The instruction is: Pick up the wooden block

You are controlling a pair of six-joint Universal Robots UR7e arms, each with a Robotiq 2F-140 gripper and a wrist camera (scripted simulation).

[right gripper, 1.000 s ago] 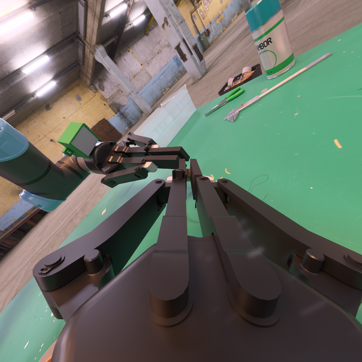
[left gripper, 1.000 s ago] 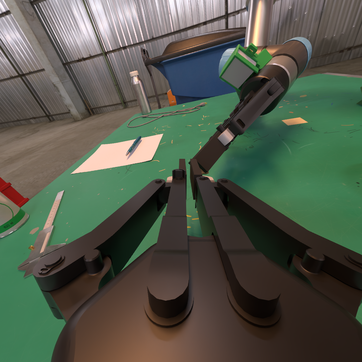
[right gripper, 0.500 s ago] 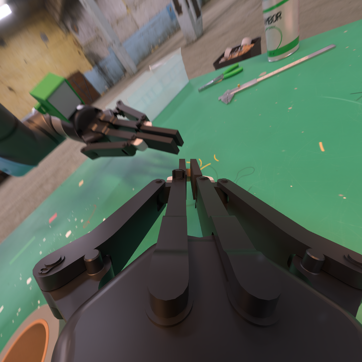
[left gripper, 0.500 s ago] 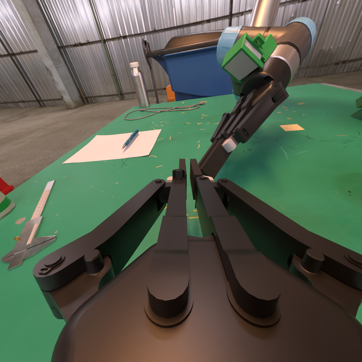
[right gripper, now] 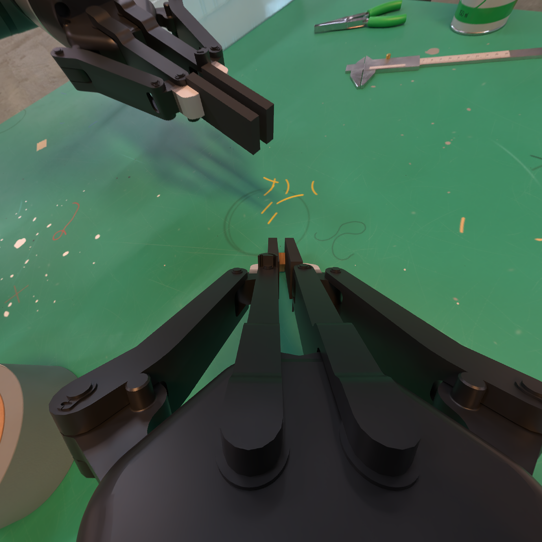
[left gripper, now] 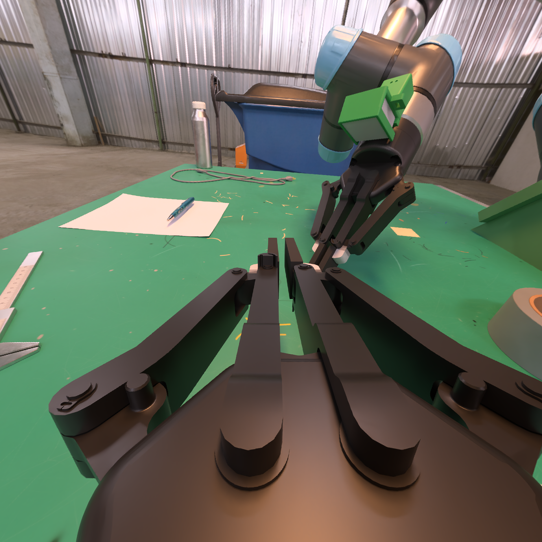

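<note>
The wooden block (right gripper: 281, 259) shows only as a small brown sliver between the fingers of my right gripper (right gripper: 281, 246), which is shut on it just above the green table (right gripper: 410, 176). My left gripper (left gripper: 281, 247) is shut with nothing between its fingers. In the right wrist view it (right gripper: 261, 129) hangs above the table at the upper left, apart from the right gripper. In the left wrist view the right gripper (left gripper: 325, 258) points steeply down just beyond my left fingertips; its tips and the block are hidden there.
A white sheet (left gripper: 137, 217) with a pen (left gripper: 181, 208), a metal bottle (left gripper: 201, 137), a cable (left gripper: 228, 177) and a blue bin (left gripper: 281, 137) lie beyond. A tape roll (left gripper: 519, 331), a caliper (right gripper: 381, 66), pliers (right gripper: 360, 22) and a can (right gripper: 481, 17) are nearby.
The right wrist has tilted down toward the table, still shut on the block. The right arm now stands more upright in the left view. The two grippers' tips have moved apart.
</note>
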